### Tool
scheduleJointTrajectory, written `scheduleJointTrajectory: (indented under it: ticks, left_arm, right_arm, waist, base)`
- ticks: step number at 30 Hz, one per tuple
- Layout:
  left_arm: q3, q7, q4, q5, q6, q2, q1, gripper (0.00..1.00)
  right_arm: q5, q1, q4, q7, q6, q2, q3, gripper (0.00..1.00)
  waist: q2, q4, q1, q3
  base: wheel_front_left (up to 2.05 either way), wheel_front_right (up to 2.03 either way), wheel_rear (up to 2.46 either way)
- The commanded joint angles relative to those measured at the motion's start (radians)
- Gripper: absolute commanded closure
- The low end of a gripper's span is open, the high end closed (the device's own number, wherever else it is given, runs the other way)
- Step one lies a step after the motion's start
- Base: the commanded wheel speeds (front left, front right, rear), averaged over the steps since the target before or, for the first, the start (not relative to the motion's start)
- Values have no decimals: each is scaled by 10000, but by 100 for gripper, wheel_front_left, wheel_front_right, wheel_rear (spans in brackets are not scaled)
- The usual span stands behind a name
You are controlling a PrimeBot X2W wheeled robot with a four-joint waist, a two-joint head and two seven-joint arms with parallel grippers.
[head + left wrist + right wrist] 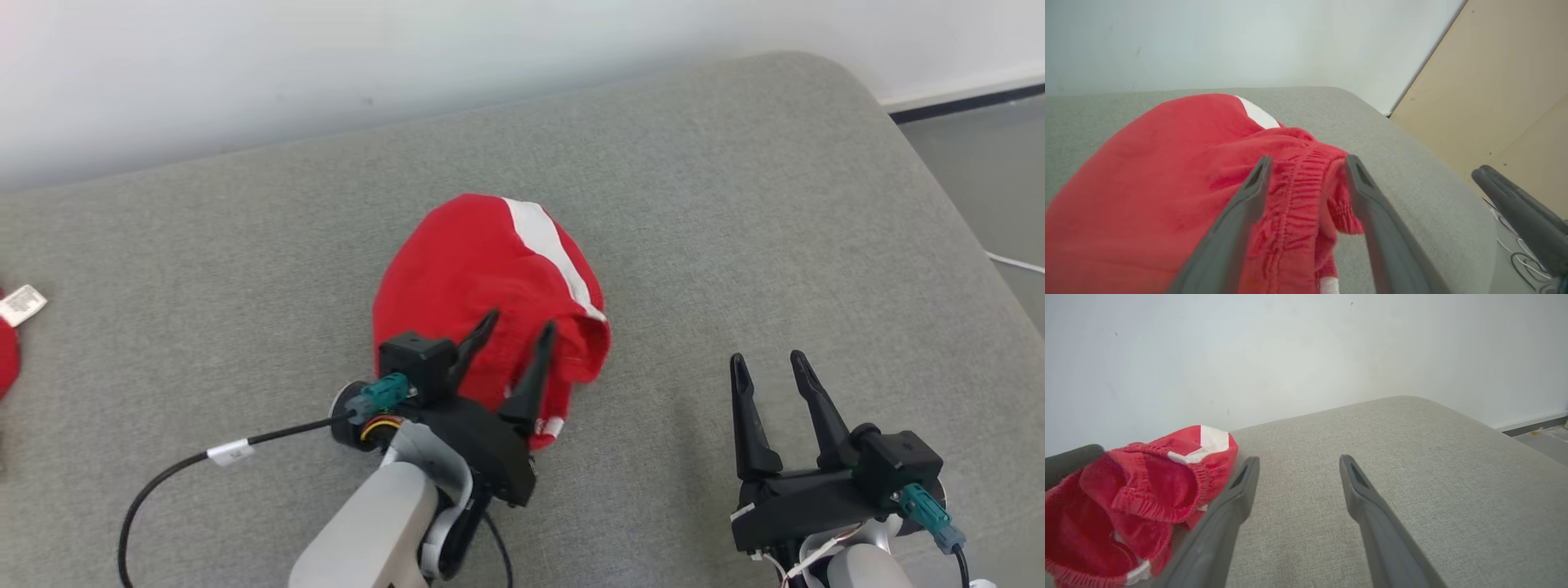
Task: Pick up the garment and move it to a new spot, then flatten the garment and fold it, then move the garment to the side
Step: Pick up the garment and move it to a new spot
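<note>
Red garment (482, 278) with a white stripe sits bunched in a heap mid-cushion (735, 204). Left hand (521, 321) is at the garment's near edge with fingers spread. The gathered waistband lies between them, not pinched. Right hand (767, 358) is also spread, over bare cushion to the right of the garment and apart from it. Another red item with a white tag (23, 304) lies at the far left edge.

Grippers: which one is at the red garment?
The left gripper: its open fingers straddle the elastic hem of the red garment. The right gripper, also open, points over bare grey cushion beside it.
</note>
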Motion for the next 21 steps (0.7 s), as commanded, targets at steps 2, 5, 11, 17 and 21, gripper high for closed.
scheduleJointTrajectory:
  ticks: [2, 5, 11, 17, 21]
  left_arm:
    - [-341, -342, -273, -319, 182, -10, -242, 0]
    - [-638, -675, -597, -524, 397, -8, -368, 0]
    - [-329, -1143, -1050, -461, 745, 277, -425, 0]
    - [419, -1433, -1537, 75, 1006, 1203, 126, 0]
    - [985, -1449, -2294, 1202, 1443, 1971, 717, 0]
  right_arm:
    - [-59, 132, 34, -6, -21, 22, -22, 0]
    - [-106, 236, 6, -6, -21, 20, -69, 0]
    - [-208, 405, -108, -6, -21, 19, -136, 0]
    - [-299, 640, -301, -4, -21, 17, -177, 0]
    - [-323, 745, -387, -6, -21, 20, -189, 0]
  waist:
    - [1, 309, 0, -251]
    - [1, 581, 0, -471]
    - [1, 1134, 0, -864]
    - [1, 1606, 0, -1162]
    - [1, 1815, 0, -1269]
  base:
    - [0, 0, 0]
    - [0, 0, 0]
    - [0, 0, 0]
    - [0, 0, 0]
    - [0, 0, 0]
